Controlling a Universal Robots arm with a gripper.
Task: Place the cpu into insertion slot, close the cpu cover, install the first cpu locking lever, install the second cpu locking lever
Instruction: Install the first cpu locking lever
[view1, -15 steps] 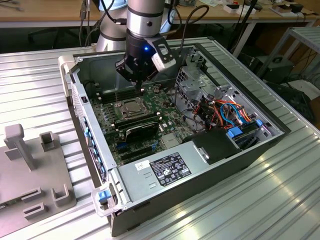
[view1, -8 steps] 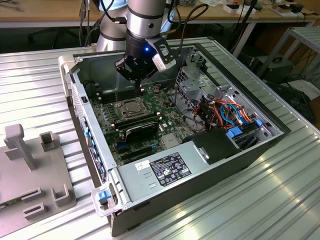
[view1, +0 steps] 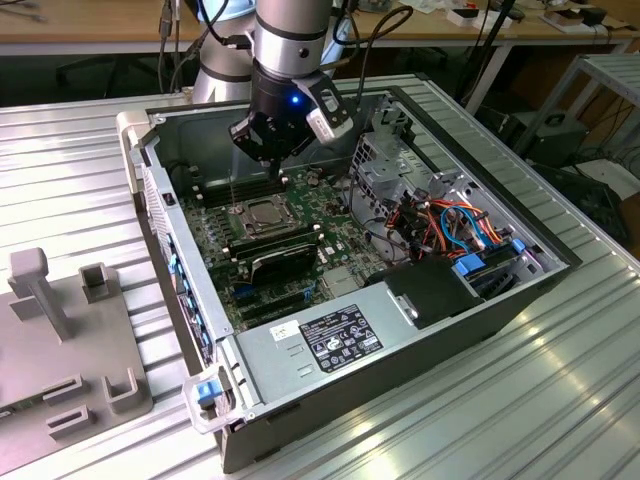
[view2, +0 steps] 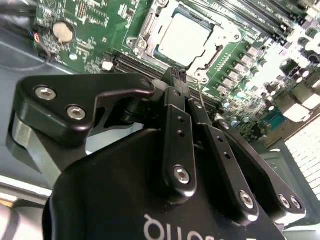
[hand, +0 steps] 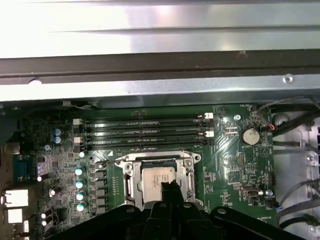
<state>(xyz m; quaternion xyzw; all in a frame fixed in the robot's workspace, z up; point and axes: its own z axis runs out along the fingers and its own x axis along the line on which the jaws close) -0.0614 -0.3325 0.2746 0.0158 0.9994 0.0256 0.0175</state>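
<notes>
The cpu (view1: 262, 213) lies flat in its socket on the green motherboard, silver top up, and shows in both wrist views (view2: 184, 39) (hand: 159, 177). The grey cpu cover (view2: 146, 31) (hand: 131, 175) is folded down around it as a frame. My gripper (view1: 268, 150) hangs just above the socket's back edge. Its two black fingers are pressed together, with nothing seen between them (view2: 177, 75) (hand: 170, 187). A thin locking lever rod (view1: 232, 195) stands upright beside the socket, and in the second wrist view the rod (view2: 200, 92) is close to the fingertips.
The open computer case (view1: 500, 300) sits on a ribbed metal table (view1: 80, 150). Black memory slots (hand: 145, 132) run behind the socket. A black card (view1: 285, 258) lies in front of it, a drive cage with coloured cables (view1: 440, 225) at the exterior view's right. A grey fixture (view1: 70, 340) stands at its left.
</notes>
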